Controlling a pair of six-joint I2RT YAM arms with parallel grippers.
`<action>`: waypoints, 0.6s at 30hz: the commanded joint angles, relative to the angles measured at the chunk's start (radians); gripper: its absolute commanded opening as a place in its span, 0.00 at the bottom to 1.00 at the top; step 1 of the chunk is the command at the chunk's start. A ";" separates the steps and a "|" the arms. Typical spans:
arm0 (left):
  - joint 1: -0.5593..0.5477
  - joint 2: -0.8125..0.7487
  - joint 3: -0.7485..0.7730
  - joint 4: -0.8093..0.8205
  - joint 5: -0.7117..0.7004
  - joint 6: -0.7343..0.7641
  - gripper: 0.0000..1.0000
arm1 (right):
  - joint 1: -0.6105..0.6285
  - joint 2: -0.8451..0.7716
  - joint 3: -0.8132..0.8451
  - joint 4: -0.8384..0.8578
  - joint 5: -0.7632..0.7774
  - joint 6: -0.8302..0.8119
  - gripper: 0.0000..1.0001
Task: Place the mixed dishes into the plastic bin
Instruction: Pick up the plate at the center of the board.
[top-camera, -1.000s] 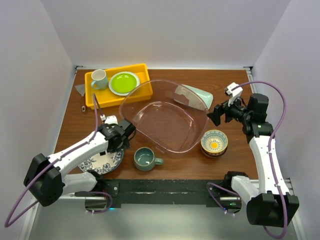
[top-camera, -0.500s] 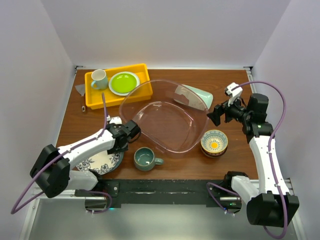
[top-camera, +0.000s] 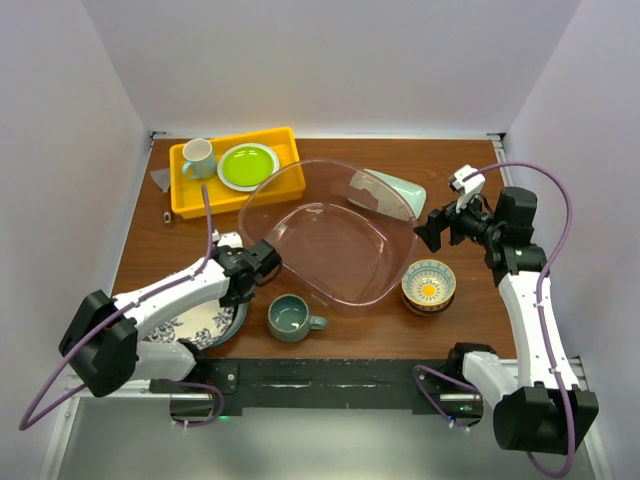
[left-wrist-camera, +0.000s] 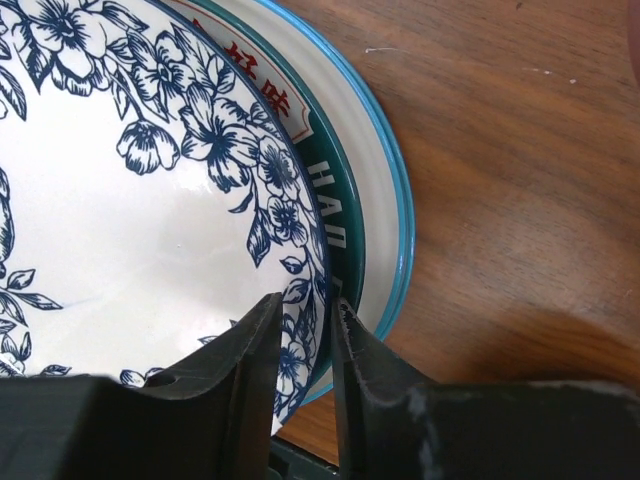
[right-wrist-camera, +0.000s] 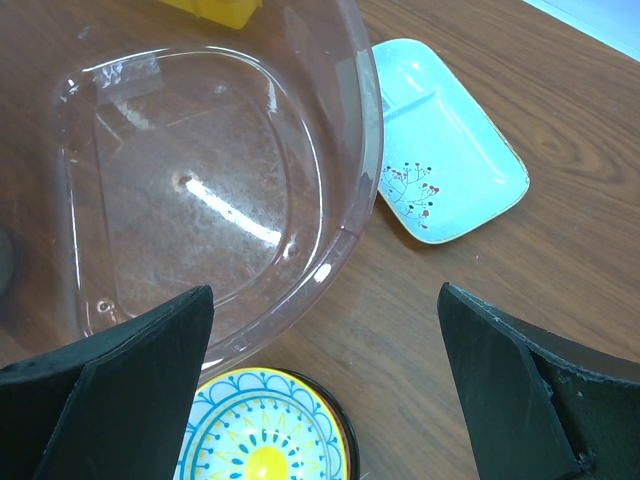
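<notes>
A white plate with blue flowers (left-wrist-camera: 130, 200) tops a stack at the front left (top-camera: 205, 322), over a teal-rimmed plate (left-wrist-camera: 375, 200). My left gripper (left-wrist-camera: 305, 310) (top-camera: 243, 290) is shut on the flowered plate's right rim, one finger above and one beneath it. The clear plastic bin (top-camera: 330, 245) (right-wrist-camera: 200, 190) stands mid-table with nothing in it. A grey-green mug (top-camera: 290, 318) sits in front of it. Stacked patterned bowls (top-camera: 429, 285) (right-wrist-camera: 262, 430) are right of it, and the pale-green divided tray (top-camera: 390, 192) (right-wrist-camera: 445, 150) lies behind. My right gripper (top-camera: 432, 228) (right-wrist-camera: 325, 295) hangs wide open above the bowls.
At the back left a yellow tray (top-camera: 275, 140) holds a lime-green plate (top-camera: 247, 165) and a pale mug (top-camera: 198, 157). Two small bits (top-camera: 160, 180) lie by the left wall. White walls enclose the table on three sides.
My left gripper has stayed at the plate stack's right edge and its jaws have narrowed around the flowered plate's rim. The right arm has not moved.
</notes>
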 joint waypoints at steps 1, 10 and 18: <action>-0.002 -0.034 0.034 -0.048 -0.072 -0.015 0.30 | 0.004 -0.022 0.011 0.025 0.004 -0.014 0.98; -0.001 -0.028 0.002 -0.016 -0.056 -0.016 0.30 | 0.004 -0.024 0.011 0.025 0.006 -0.015 0.98; -0.001 0.030 0.002 -0.025 -0.059 -0.021 0.34 | 0.004 -0.027 0.013 0.022 0.007 -0.015 0.98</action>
